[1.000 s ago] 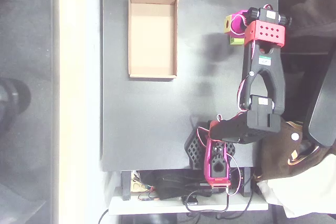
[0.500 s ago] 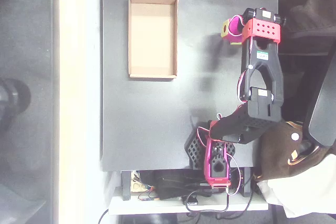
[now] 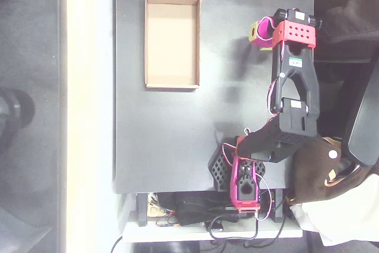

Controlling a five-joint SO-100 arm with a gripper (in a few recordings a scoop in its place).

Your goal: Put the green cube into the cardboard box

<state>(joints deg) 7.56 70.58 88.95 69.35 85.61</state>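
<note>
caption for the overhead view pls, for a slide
Arm's magenta tool around the green cube at the black table edge, right of the empty cardboard box.

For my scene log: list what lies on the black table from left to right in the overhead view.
cardboard box → arm's base → green cube, between the magenta gripper's open fingers → the arm's red wrist block.

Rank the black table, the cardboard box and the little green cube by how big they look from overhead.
1. The black table, by far the largest.
2. The cardboard box.
3. The green cube, smallest, partly hidden at the tool.
</note>
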